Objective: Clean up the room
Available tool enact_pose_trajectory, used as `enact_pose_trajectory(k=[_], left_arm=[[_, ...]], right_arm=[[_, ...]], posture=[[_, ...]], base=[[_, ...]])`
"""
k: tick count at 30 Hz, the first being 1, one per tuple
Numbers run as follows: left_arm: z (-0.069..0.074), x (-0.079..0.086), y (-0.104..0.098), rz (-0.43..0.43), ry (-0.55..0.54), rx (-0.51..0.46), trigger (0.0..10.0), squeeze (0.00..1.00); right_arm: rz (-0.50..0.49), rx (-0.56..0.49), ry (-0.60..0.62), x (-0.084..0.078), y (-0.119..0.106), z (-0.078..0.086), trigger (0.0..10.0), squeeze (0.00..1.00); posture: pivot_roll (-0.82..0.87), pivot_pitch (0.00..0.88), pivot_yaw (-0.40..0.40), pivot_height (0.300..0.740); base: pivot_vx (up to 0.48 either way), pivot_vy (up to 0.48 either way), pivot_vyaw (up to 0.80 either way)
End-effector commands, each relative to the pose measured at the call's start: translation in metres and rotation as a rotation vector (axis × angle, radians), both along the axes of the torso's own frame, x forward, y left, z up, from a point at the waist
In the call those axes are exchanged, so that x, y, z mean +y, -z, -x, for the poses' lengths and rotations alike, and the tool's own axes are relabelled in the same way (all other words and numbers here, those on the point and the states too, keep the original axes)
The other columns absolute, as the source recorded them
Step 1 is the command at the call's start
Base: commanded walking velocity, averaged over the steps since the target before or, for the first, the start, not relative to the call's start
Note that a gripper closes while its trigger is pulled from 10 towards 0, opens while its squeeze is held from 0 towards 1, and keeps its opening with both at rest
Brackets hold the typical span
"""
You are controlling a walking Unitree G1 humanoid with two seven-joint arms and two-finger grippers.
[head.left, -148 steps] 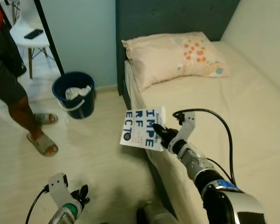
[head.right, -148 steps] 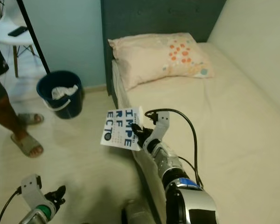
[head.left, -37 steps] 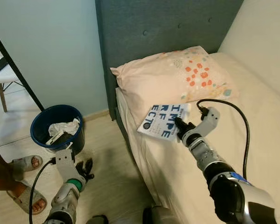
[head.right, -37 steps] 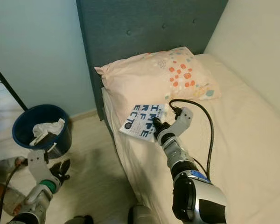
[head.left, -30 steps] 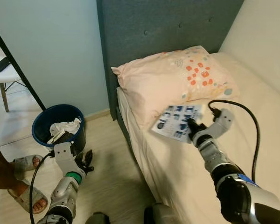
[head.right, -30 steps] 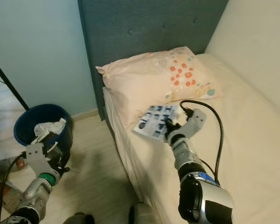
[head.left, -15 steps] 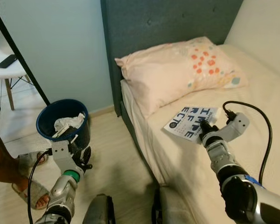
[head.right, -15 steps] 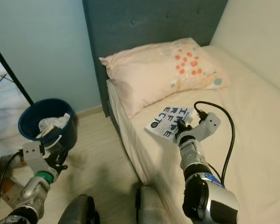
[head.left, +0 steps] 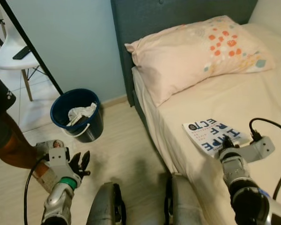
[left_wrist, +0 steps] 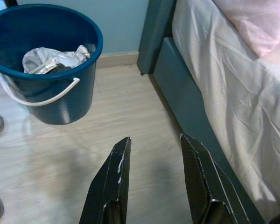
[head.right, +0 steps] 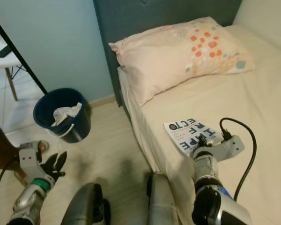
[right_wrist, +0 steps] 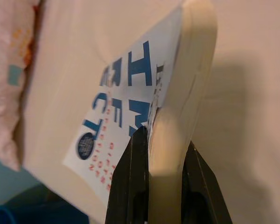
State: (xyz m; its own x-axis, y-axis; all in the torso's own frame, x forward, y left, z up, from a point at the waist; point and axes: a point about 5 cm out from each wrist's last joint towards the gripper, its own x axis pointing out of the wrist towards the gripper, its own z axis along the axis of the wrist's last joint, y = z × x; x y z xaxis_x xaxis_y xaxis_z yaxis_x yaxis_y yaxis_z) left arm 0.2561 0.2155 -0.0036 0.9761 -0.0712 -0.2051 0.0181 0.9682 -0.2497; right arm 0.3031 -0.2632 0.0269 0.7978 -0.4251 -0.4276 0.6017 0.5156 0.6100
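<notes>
A white book (head.left: 210, 133) with large blue letters on its cover is held tilted just above the cream bed (head.left: 253, 93), near the bed's left edge. My right gripper (head.left: 226, 142) is shut on the book's near edge; in the right wrist view its black fingers (right_wrist: 139, 186) pinch the book (right_wrist: 144, 88) from both sides. My left gripper (head.left: 81, 162) hangs low over the wooden floor with its fingers open, and the left wrist view shows those fingers (left_wrist: 113, 182) apart above bare floorboards.
A blue bucket (head.left: 77, 115) holding crumpled white trash stands on the floor by the wall. A floral pillow (head.left: 196, 51) rests at the dark headboard. A person's leg (head.left: 9, 145) is at the left. A white chair (head.left: 16, 54) with a phone on it stands behind.
The book came down toward the mattress, still held by my right gripper. The camera tilted and shifted, so the whole scene slid.
</notes>
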Motion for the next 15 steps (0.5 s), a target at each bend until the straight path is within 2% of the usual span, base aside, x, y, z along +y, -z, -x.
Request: enact_pose_trajectory(k=[1, 2, 4, 5, 6, 7, 8, 13, 15], left_arm=[[0.008, 0.003, 0.004, -0.012, 0.004, 0.003, 10.0, 0.00], [0.010, 0.003, 0.003, -0.015, 0.011, -0.012, 10.0, 0.00], [0.010, 0.003, 0.003, -0.015, 0.011, -0.012, 10.0, 0.00], [0.012, 0.003, 0.001, -0.017, 0.016, -0.028, 10.0, 0.00], [0.015, 0.002, 0.000, -0.019, 0.022, -0.044, 10.0, 0.00], [0.015, 0.002, 0.000, -0.019, 0.022, -0.044, 10.0, 0.00], [0.017, 0.002, -0.002, -0.022, 0.026, -0.059, 10.0, 0.00], [0.020, 0.002, -0.006, -0.021, 0.029, -0.084, 10.0, 0.00], [0.023, -0.001, -0.012, -0.025, 0.040, -0.112, 10.0, 0.00]], right_arm=[[-0.093, 0.134, -0.005, 0.019, 0.030, 0.020, 10.0, 0.00], [-0.130, 0.131, -0.030, 0.030, 0.035, 0.021, 10.0, 0.00], [-0.130, 0.131, -0.030, 0.030, 0.035, 0.021, 10.0, 0.00], [-0.148, 0.120, -0.070, 0.040, 0.038, 0.021, 10.0, 0.00], [-0.170, 0.078, -0.112, 0.048, 0.038, 0.019, 10.0, 0.00], [-0.170, 0.078, -0.112, 0.048, 0.038, 0.019, 10.0, 0.00], [-0.193, 0.019, -0.146, 0.055, 0.034, 0.013, 10.0, 0.00], [-0.208, -0.080, -0.195, 0.061, 0.021, 0.000, 10.0, 0.00], [-0.170, -0.145, -0.241, 0.058, 0.003, -0.015, 10.0, 0.00]], posture=[[-0.04, 0.206, 0.108, 0.620], [-0.02, 0.241, 0.117, 0.620], [-0.02, 0.241, 0.117, 0.620], [0.00, 0.259, 0.123, 0.620], [0.02, 0.274, 0.126, 0.620], [0.02, 0.274, 0.126, 0.620], [0.04, 0.298, 0.133, 0.620], [0.05, 0.327, 0.131, 0.620], [0.09, 0.368, 0.135, 0.620]], base=[[0.000, 0.000, 0.00], [0.000, 0.000, 0.00], [0.000, 0.000, 0.00], [0.000, 0.000, 0.00], [0.000, 0.000, 0.00], [0.000, 0.000, 0.00], [0.000, 0.000, 0.00], [0.000, 0.000, 0.00], [0.000, 0.000, 0.00]])
